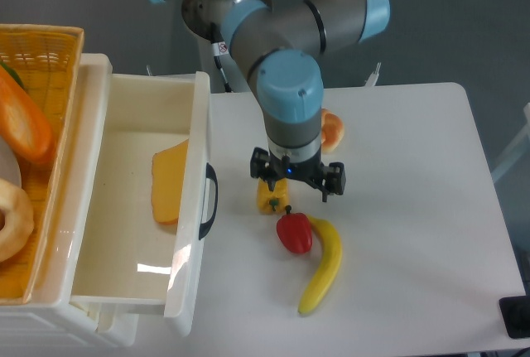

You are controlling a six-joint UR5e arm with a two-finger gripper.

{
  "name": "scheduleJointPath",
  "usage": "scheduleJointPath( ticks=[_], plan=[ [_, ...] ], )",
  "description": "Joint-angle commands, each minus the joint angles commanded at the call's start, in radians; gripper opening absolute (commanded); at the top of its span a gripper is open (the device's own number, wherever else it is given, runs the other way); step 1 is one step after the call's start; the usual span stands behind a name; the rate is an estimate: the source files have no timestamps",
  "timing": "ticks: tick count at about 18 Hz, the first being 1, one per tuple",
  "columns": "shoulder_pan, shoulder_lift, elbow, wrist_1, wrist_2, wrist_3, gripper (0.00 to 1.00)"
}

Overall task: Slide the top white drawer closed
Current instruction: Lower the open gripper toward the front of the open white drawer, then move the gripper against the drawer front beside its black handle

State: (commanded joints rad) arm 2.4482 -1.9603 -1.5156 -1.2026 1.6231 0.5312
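Note:
The top white drawer [195, 137] stands pulled out to the right from its white cabinet [93, 75]. Its flat front with the curved black handle [209, 200] faces the table. A yellow wedge [169, 183] lies inside the tray. My gripper [291, 195] hangs over the table about a hand's width right of the handle, not touching the drawer. Its fingers are wide open. The lower drawer front is mostly hidden under the open one.
A yellow pepper [269, 197] sits right under the gripper's left side. A red pepper [294, 233] and a banana [324, 266] lie just in front of it. A browned bread roll [333, 130] lies behind the arm. A woven yellow basket [40, 59] with food tops the cabinet.

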Motion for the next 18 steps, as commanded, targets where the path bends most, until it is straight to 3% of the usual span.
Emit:
scheduleJointPath(
  ticks=[3,8,18],
  plan=[
    [0.005,-0.017,-0.001,0.002,-0.098,-0.069,1.00],
    [-0.005,-0.046,0.003,0.000,-0.161,-0.137,1.00],
    [-0.005,-0.049,-0.006,-0.025,-0.258,-0.143,1.00]
  ],
)
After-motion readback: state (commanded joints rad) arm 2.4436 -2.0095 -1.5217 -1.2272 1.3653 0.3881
